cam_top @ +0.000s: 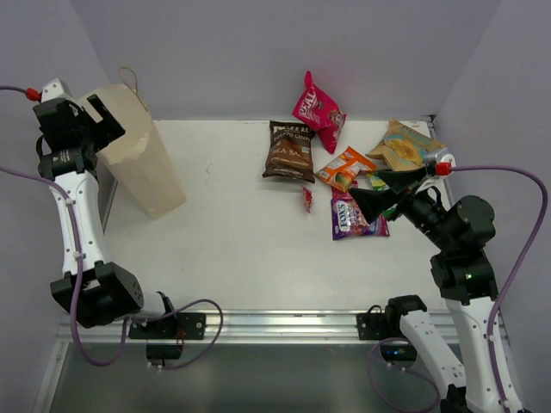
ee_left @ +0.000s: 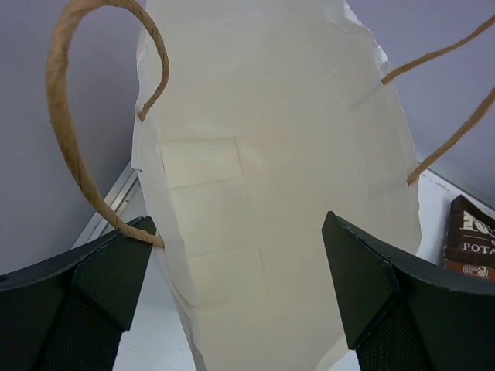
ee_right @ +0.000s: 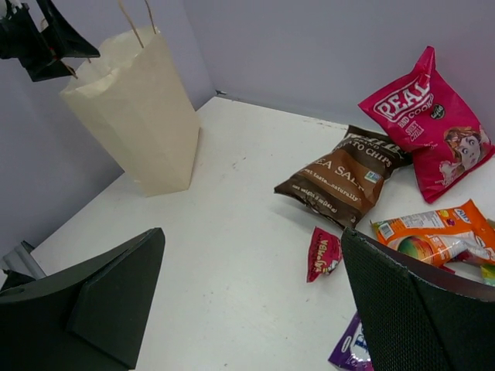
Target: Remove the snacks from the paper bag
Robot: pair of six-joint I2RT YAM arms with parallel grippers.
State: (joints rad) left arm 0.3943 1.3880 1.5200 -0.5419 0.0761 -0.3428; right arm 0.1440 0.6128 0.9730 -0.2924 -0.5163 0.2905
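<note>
The paper bag (cam_top: 145,159) stands upright at the table's left rear, tan with cord handles (ee_left: 68,131). My left gripper (cam_top: 97,120) hovers at its top with jaws wide apart, open. In the left wrist view the bag's upper part (ee_left: 278,178) fills the space between the fingers (ee_left: 116,270), and the near handle cord lies against the left finger. The snacks lie on the table at the right: brown (cam_top: 290,151), pink (cam_top: 318,107), orange (cam_top: 346,168), tiny red (cam_top: 306,200), purple (cam_top: 351,219), tan-yellow (cam_top: 405,146). My right gripper (cam_top: 379,202) hangs open over them, holding nothing.
Grey walls close in the back and both sides. The white table (cam_top: 232,241) runs bare between the bag and the packets. A green packet (cam_top: 379,181) lies partly hidden under the right gripper. A metal rail (cam_top: 258,323) edges the near side.
</note>
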